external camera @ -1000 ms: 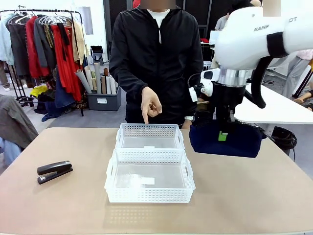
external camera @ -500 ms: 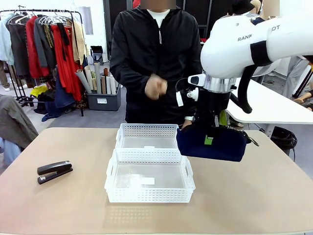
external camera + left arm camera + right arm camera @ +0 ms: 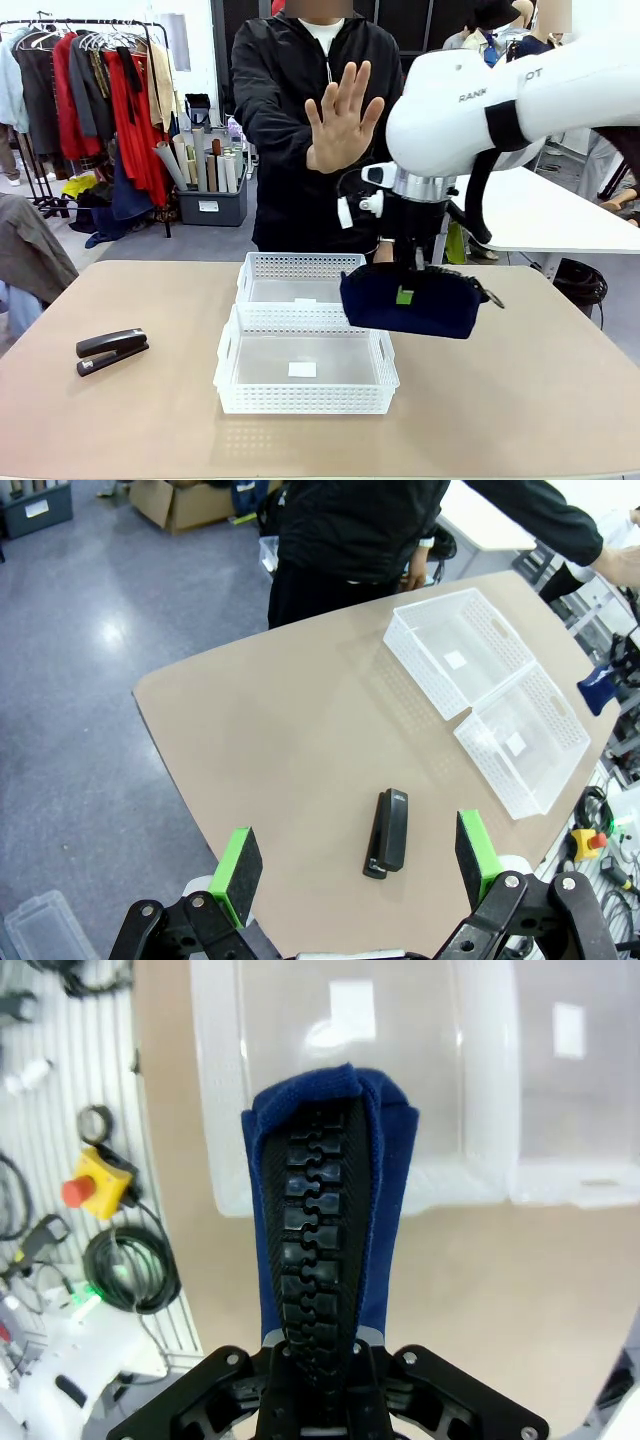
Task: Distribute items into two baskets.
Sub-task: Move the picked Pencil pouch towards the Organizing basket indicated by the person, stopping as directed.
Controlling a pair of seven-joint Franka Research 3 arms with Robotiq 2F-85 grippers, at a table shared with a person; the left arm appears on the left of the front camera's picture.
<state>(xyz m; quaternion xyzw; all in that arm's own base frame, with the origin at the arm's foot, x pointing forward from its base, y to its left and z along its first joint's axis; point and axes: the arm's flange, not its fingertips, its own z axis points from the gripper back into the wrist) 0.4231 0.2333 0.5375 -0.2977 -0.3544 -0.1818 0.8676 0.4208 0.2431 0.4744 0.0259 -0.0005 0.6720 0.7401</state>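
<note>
I'm holding the pouch (image 3: 445, 308) clamped in my right end effector (image 3: 405, 296), its long axis crosswise, with both baskets (image 3: 232, 345) lying just leftward.

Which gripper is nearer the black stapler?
Left. The left gripper hangs open back from the stapler, framing it between its fingers; the right gripper is at the baskets' other side, shut on the pouch.

Tan table (image 3: 500, 420); white near basket (image 3: 300, 398) touching far basket (image 3: 300, 266); black stapler (image 3: 112, 350) well left
</note>
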